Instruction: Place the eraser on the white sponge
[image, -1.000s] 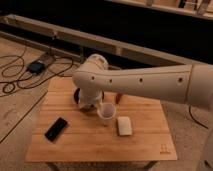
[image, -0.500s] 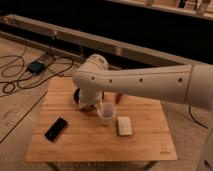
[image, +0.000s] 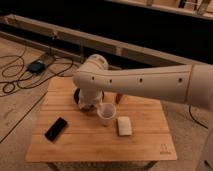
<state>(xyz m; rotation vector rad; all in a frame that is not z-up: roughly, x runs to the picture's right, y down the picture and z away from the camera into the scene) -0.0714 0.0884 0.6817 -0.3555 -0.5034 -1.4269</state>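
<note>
Shows gripper (image: 90, 105) low over back of table (image: 100, 146), largely hidden under arm (image: 145, 82), between bowl (image: 79, 95) and cup (image: 106, 111), jaws part open. Shows eraser (image: 56, 128) flat near front left, well apart from gripper. Shows sponge (image: 124, 125) just beside cup.

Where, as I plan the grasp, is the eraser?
Camera view: the eraser lies front-left on the table, left of the cup; the gripper is by the bowl.

The eraser (image: 56, 128) is black, the sponge (image: 124, 125) and cup (image: 106, 111) white — the table (image: 150, 145) pale, plank-striped wood.
</note>
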